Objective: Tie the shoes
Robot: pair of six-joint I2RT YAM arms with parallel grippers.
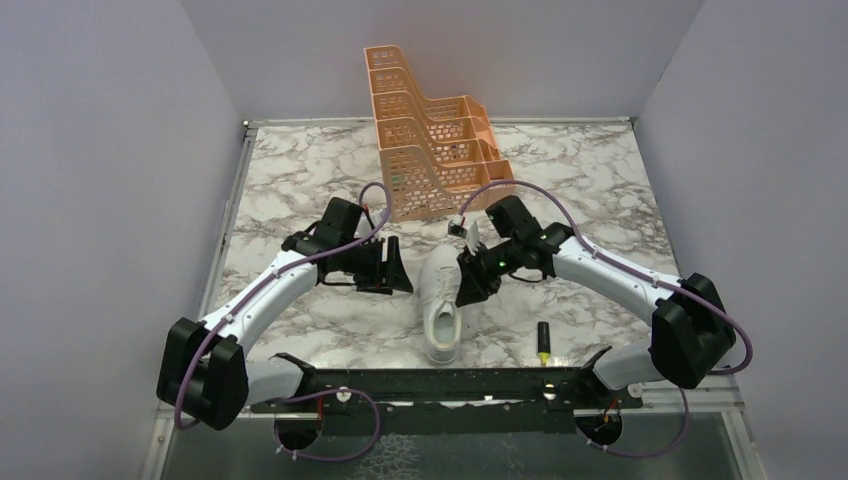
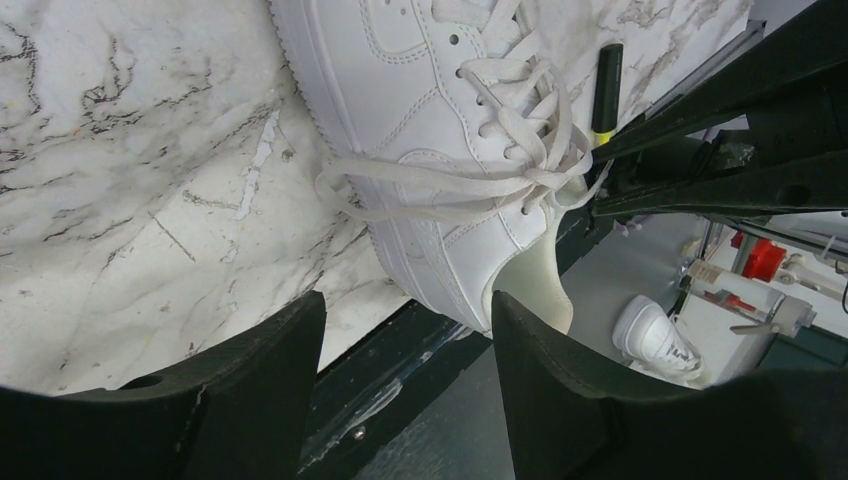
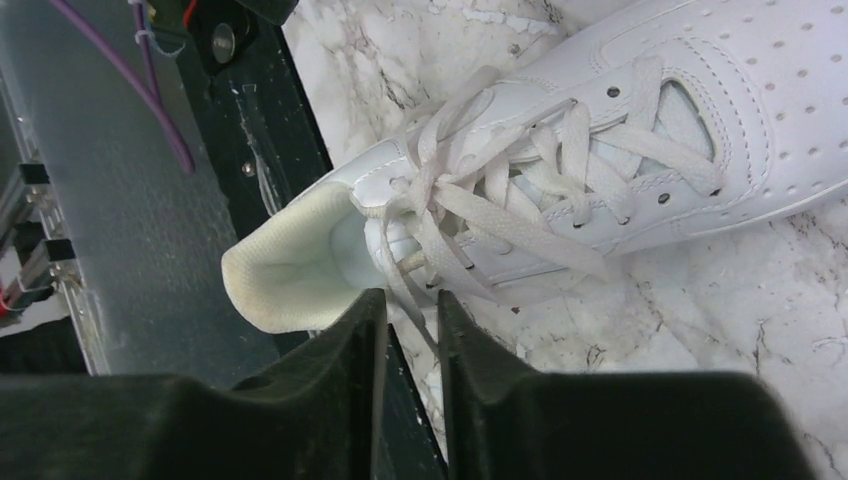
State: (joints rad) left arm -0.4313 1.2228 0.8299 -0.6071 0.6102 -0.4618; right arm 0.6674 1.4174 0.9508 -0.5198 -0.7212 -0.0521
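Note:
One white sneaker [image 1: 440, 300] lies on the marble table, heel toward the near edge and toe toward the rack. Its white laces [image 3: 520, 200] are loose, with strands draped over its left side [image 2: 400, 190]. My left gripper [image 1: 398, 268] is open and empty just left of the shoe; in its wrist view [image 2: 405, 300] the heel sits beyond the fingers. My right gripper [image 1: 468, 285] is at the shoe's right side by the collar. Its jaws [image 3: 412, 295] stand narrowly apart, and one lace strand [image 3: 405, 280] runs down between them without being clamped.
An orange tiered rack [image 1: 430, 150] stands at the back, behind the shoe. A black marker with a yellow end [image 1: 543, 342] lies to the right of the heel. The black base rail [image 1: 430, 380] runs along the near edge.

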